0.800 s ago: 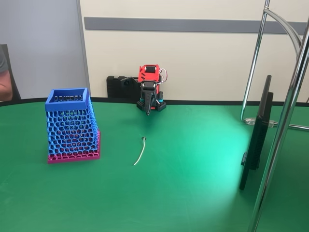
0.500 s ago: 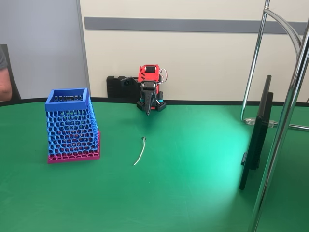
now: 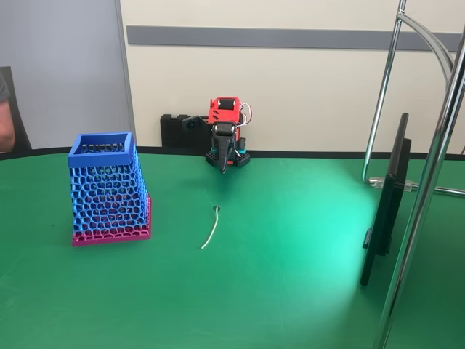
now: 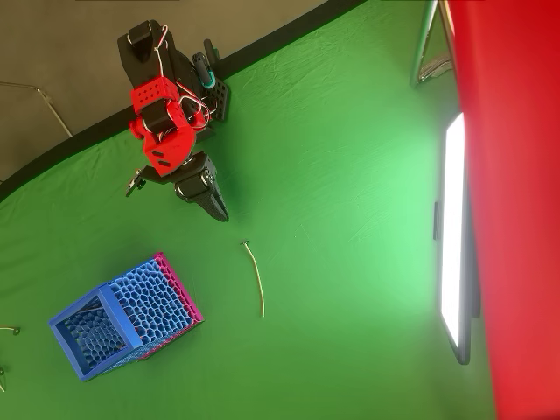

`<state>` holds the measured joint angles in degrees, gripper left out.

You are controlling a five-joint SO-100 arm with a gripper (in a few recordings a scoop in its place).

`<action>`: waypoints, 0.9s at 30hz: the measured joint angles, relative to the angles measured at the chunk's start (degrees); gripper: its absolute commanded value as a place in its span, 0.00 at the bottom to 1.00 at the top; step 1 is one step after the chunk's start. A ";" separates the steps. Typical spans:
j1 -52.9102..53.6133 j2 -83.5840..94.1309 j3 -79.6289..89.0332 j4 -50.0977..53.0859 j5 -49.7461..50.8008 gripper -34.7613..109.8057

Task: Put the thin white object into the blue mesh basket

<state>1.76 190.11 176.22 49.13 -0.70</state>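
Note:
The thin white object lies flat on the green table, a slender curved stick with a small dark knob at its far end; from overhead the stick sits in the table's middle. The blue mesh basket stands upright to its left, blue rim on top and pink base below; in the overhead view the basket is at the lower left. My gripper hangs folded at the arm's base by the far table edge, pointing down, jaws together and holding nothing. In the overhead view the gripper tip is a short way from the stick's knob.
A black monitor on a stand and chrome frame poles occupy the right side. A person's arm shows at the left edge. Small thin items lie at the overhead view's left edge. Open green cloth surrounds the stick.

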 measured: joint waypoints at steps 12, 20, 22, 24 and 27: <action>0.00 0.00 0.00 0.00 0.00 0.25; 0.00 0.00 0.00 0.44 0.70 0.24; 0.00 0.00 0.00 0.44 0.70 0.24; 0.00 0.00 0.00 0.44 0.70 0.24; -0.09 0.00 0.00 0.44 0.09 0.24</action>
<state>1.67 190.11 176.22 49.57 -0.62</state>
